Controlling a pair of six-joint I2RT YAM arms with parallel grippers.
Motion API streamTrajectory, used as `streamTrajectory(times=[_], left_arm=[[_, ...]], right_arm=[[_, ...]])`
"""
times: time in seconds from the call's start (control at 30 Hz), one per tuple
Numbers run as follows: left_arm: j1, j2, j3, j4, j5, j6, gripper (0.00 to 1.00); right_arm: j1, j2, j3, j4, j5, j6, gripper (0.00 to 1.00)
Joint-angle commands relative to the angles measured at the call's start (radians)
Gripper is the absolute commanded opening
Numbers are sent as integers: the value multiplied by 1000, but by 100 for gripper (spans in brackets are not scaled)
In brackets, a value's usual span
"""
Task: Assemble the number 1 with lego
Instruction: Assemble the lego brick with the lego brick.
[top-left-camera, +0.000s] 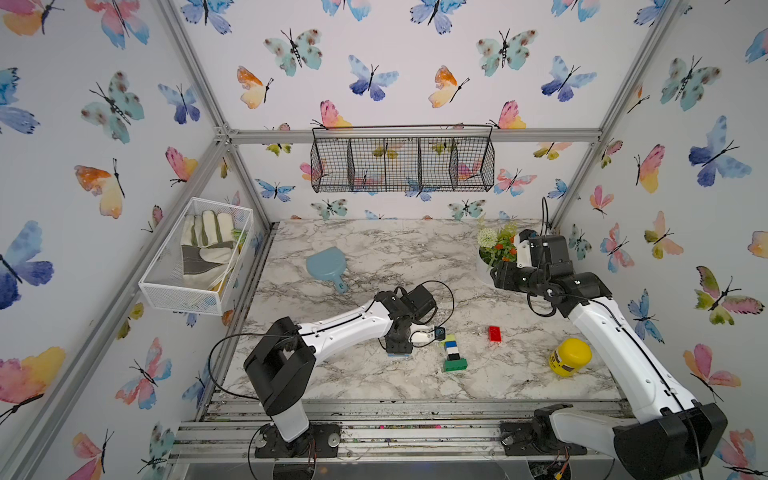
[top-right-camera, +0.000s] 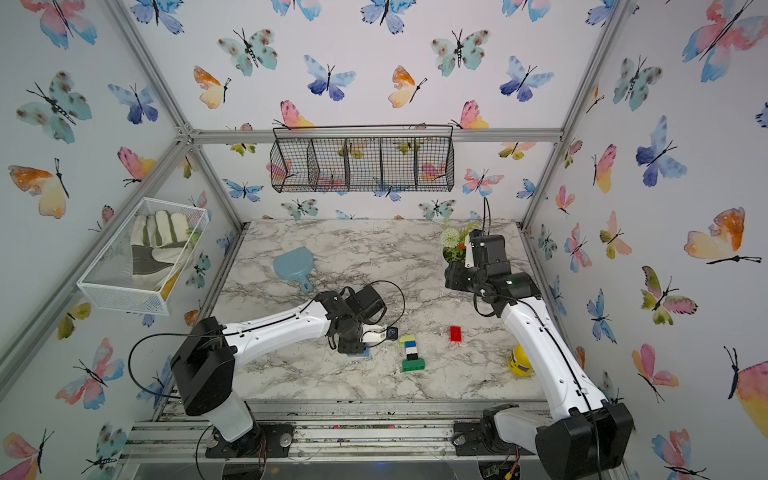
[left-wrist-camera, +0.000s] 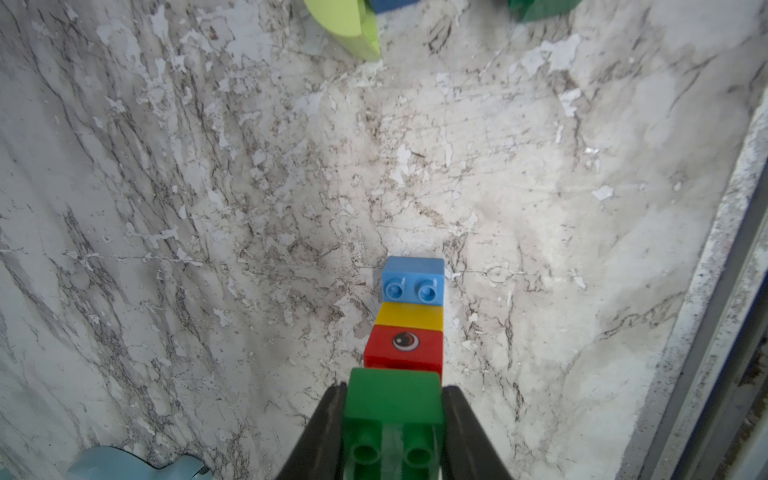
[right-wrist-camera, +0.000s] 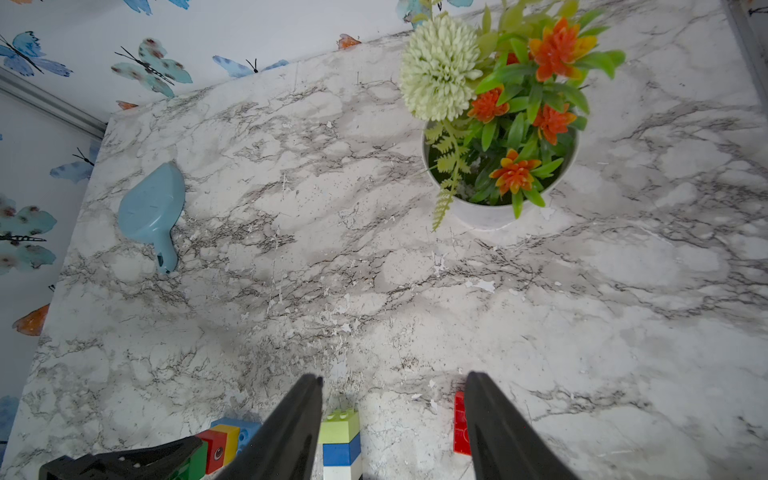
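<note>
The left gripper (left-wrist-camera: 392, 390) is clamped on a green brick (left-wrist-camera: 392, 401), one finger against each side of it. That brick is the near end of a held stack (left-wrist-camera: 405, 332), which runs straight out past the fingertips: green, then a red brick with a printed eye (left-wrist-camera: 403, 347), then a yellow brick (left-wrist-camera: 409, 316), then a light blue brick (left-wrist-camera: 413, 278) at the far tip with its studs showing. Whether that tip touches the marble table (left-wrist-camera: 208, 187) I cannot tell.

Ahead of this gripper, well apart from the stack, lies a joined row (top-left-camera: 452, 353) of lime, blue, white and black bricks with a wider green one at its end. In both top views it lies flat on the table just beside the left gripper, on the side toward the right arm. A lone red brick (top-left-camera: 494, 333) lies beyond the row, farther from the left gripper and apart from everything.

The right gripper (right-wrist-camera: 392, 380) hangs above the table with its jaws parted and nothing between them. In its wrist view the lime end of the row shows between the fingers, and the lone red brick is partly hidden behind one finger. A potted plant (right-wrist-camera: 498, 124) stands ahead of it; a pale blue scoop (right-wrist-camera: 151, 208) lies well apart from both grippers; a yellow jar (top-left-camera: 571, 357) stands back beside the right forearm.
</note>
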Motion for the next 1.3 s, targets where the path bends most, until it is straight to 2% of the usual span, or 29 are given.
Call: streamTrajectory(times=[0.0, 0.33, 0.8, 0.93, 1.13, 1.27], left_arm=[[-2, 12, -29, 1, 40, 5, 16], [11, 11, -19, 2, 37, -14, 18], [18, 49, -88, 41, 5, -66, 16], [29, 42, -65, 36, 0, -74, 24], [36, 42, -46, 28, -9, -80, 43], [38, 38, -47, 29, -6, -80, 52]], right_arm=[[-8, 1, 12, -13, -15, 1, 60], [-7, 0, 14, -13, -18, 2, 60], [-8, -9, 14, -16, -14, 2, 60], [-7, -9, 15, -13, -16, 2, 61], [-7, -9, 18, -16, -18, 2, 61], [-8, -12, 18, -16, -15, 1, 62]])
